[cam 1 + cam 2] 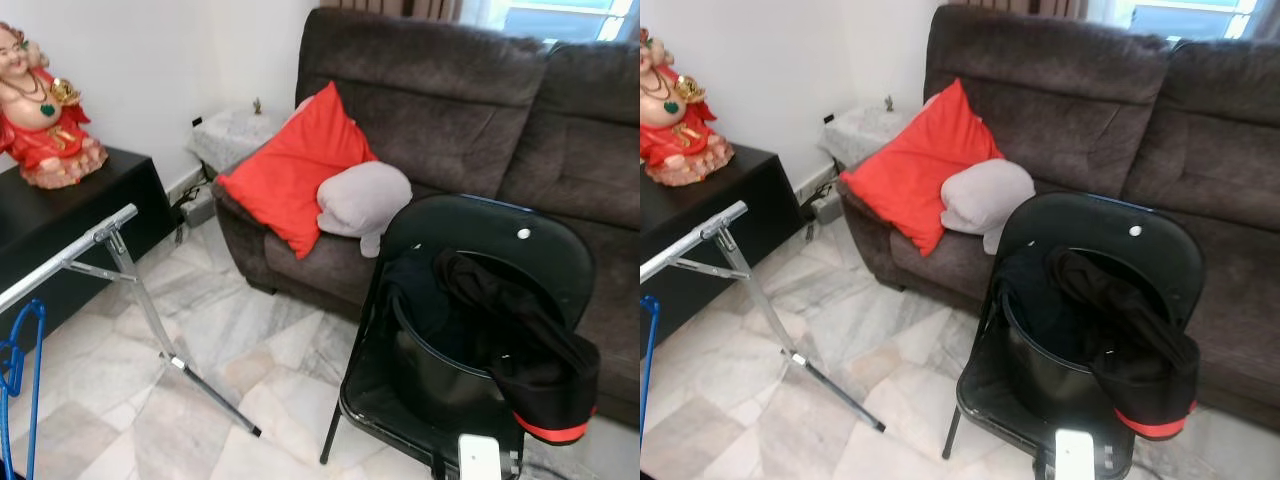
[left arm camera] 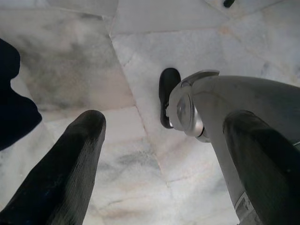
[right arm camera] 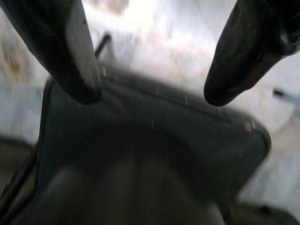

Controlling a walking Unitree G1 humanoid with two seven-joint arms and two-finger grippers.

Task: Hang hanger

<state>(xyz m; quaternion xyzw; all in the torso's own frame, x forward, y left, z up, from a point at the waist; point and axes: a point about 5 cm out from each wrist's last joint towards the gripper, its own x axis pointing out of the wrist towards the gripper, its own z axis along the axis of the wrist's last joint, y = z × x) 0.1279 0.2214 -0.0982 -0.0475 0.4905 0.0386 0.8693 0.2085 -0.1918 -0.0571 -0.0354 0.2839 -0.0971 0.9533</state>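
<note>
Your left gripper (image 2: 159, 136) is hanging spread wide above the floor (image 2: 140, 56); your right gripper (image 3: 152, 89) is gaping over the chair (image 3: 140, 154). The blue hanger (image 1: 20, 360) is dangling from the rack (image 1: 70, 260), well apart from both.

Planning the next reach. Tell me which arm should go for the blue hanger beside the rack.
Left, probably. The blue hanger and the metal rack stand on the robot's left, while the right end effector points at the black chair on its right.
</note>
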